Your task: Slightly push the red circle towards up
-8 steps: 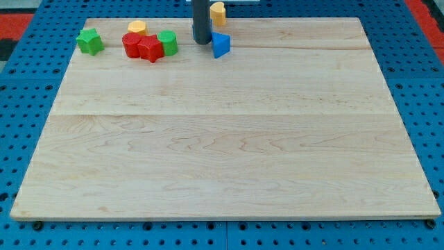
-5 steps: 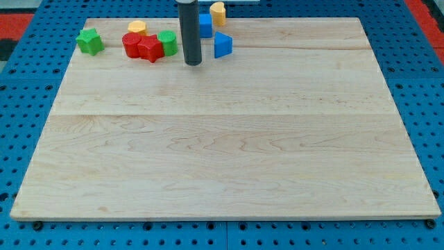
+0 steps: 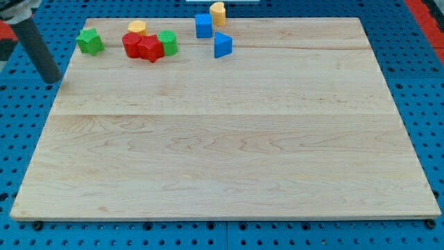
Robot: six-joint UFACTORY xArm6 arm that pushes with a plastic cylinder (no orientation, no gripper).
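Note:
The red circle (image 3: pixel 131 45) sits near the view's top left of the wooden board (image 3: pixel 222 139), touching a red star-shaped block (image 3: pixel 150 48) on its right. A yellow round block (image 3: pixel 137 28) lies just above it and a green round block (image 3: pixel 168 43) sits right of the red star. My tip (image 3: pixel 51 80) is at the board's left edge, well to the left of and below the red circle, touching no block.
A green star block (image 3: pixel 89 41) lies left of the red circle. A blue cube (image 3: pixel 203 26), a yellow block (image 3: pixel 218 13) and a blue triangular block (image 3: pixel 221 45) sit at the top centre. Blue pegboard (image 3: pixel 21 139) surrounds the board.
My tip has swept from beside the blue blocks at top centre, leftward and slightly down, to the board's left edge. The blue cube is now uncovered. The blue triangular block has moved slightly to the right.

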